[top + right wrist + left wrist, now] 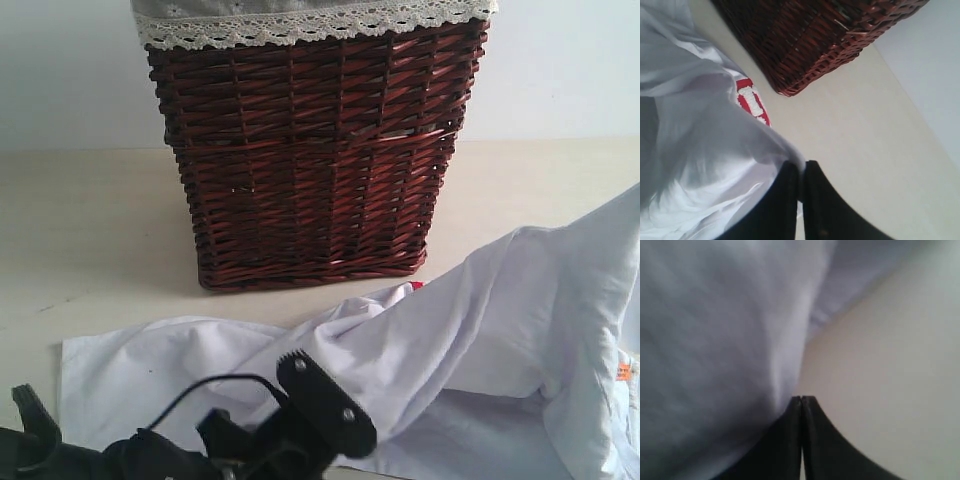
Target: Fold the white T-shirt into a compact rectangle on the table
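I have the left gripper [801, 399] closed, fingertips pressed together, with the edge of the white T-shirt [450, 340] running just to the left of them. The right gripper [801, 167] is closed too, pinching a hem of the same shirt at its tips.

The shirt lies on the pale table [90, 220] just in front of the wicker basket [310, 160], on the near side of its base and apart from the weave. The part to the left of the basket front lies flat. The part to the right of it is lifted off the table in a rising fold.

A strip of the red chest band [752, 102] peeks out near the basket's bottom corner. Its fuzzy white lettering is only partly exposed and I cannot read it. The small orange tag [624, 371] is too small to read. The basket's grey lace-trimmed liner [300, 25] folds over its rim.
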Controlling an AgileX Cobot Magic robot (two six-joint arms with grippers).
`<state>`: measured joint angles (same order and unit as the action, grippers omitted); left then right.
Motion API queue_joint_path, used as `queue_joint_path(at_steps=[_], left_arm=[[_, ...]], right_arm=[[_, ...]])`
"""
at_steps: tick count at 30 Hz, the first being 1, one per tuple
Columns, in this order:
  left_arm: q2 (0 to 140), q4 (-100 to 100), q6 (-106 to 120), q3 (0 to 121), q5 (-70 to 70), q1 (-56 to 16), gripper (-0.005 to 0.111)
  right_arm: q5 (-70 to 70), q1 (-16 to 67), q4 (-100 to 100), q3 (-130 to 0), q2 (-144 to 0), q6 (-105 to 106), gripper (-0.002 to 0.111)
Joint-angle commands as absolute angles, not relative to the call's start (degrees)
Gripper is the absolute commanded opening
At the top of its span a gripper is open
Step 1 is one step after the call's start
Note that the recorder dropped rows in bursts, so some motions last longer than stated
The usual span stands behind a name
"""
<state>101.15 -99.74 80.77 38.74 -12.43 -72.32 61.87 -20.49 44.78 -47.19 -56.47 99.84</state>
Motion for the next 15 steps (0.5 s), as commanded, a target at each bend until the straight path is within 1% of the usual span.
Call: queue_joint_path(at_steps=[1, 3, 7, 8, 9, 10, 11, 12, 14, 15], left_arm=[[101.4, -99.9, 77.7, 39.3, -37.0, -71.4, 0.000], [101.4, -99.9, 77.8, 38.2, -39.9, -69.8, 0.000], [101.4, -99.9, 75.2, 35.4, -38.5, -64.7, 0.000], [101.4, -99.6, 74.1, 34.8, -38.4, -61.6, 0.000], [101.4, -97.3, 74.1, 34.7, -38.3, -60.4, 0.000], [101.4, -89.3, 74.7, 34.7, -35.7, -56.9, 0.000], [101.4, -85.4, 74.5, 34.7, -33.7, -55.4, 0.000], [101.4, -79.9, 72.3, 34.8, -28.3, -51.9, 0.000], [100.8, -84.4, 69.5, 34.6, -26.0, -48.9, 0.000], [100.3, -86.5, 69.5, 34.6, -27.3, -48.9, 0.000]], right_arm=[[63.5, -20.7, 45.4, -47.8, -56.0, 99.7, 0.000], [63.5, -20.7, 45.2, -47.8, -56.0, 99.7, 0.000], [63.5, -20.7, 44.9, -47.8, -56.0, 99.7, 0.000], [63.6, -20.7, 44.9, -47.8, -56.0, 99.7, 0.000], [63.6, -20.7, 44.9, -47.8, -56.0, 99.7, 0.000], [63.6, -20.7, 44.9, -47.8, -56.0, 99.7, 0.000], [63.5, -20.7, 44.8, -47.8, -56.0, 99.7, 0.000], [63.6, -20.7, 44.8, -47.8, -56.0, 99.7, 0.000], [63.6, -20.7, 44.7, -47.8, -56.0, 99.7, 0.000], [63.6, -20.7, 44.6, -47.8, -56.0, 99.7, 0.000]])
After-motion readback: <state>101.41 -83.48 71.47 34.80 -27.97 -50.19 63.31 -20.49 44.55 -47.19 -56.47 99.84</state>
